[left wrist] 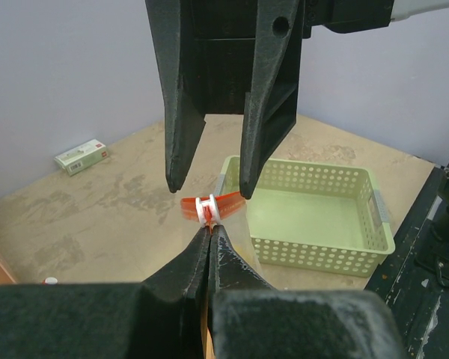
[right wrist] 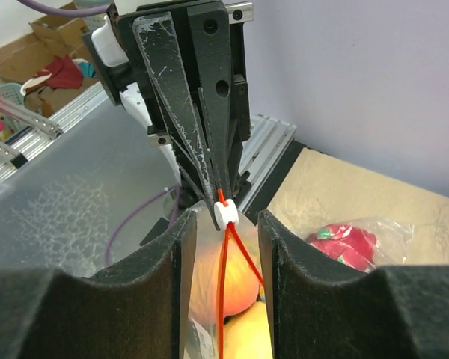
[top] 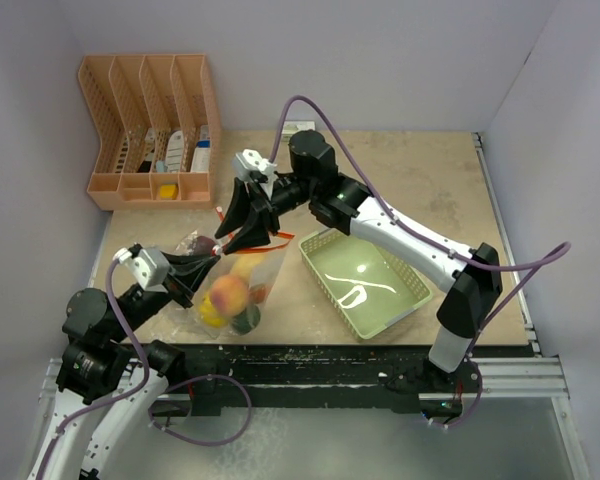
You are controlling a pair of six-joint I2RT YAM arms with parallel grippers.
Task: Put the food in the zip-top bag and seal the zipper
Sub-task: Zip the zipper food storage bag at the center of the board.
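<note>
The zip-top bag [top: 242, 272] hangs from my left gripper over the table's front left with the food inside: an orange peach-like fruit [top: 228, 295], a yellow piece [top: 210, 313] and a dark one [top: 246, 320]. In the right wrist view the orange fruit [right wrist: 236, 288], a yellow piece [right wrist: 251, 336] and a red piece [right wrist: 344, 243] show through the plastic. My left gripper [left wrist: 210, 230] is shut on the orange-red zipper [left wrist: 228, 203] right beside its white slider [left wrist: 208, 212]. My right gripper [right wrist: 226, 218] is open and straddles the slider [right wrist: 226, 215] from the side without touching it. Both grippers also show in the top view, the left [top: 213, 256] and the right [top: 244, 238].
A pale green tray [top: 410, 297] stands right of the bag and also shows in the left wrist view [left wrist: 314, 254]. An orange desk organizer [top: 150, 130] stands at the back left. A small box [left wrist: 81, 156] lies by the back wall.
</note>
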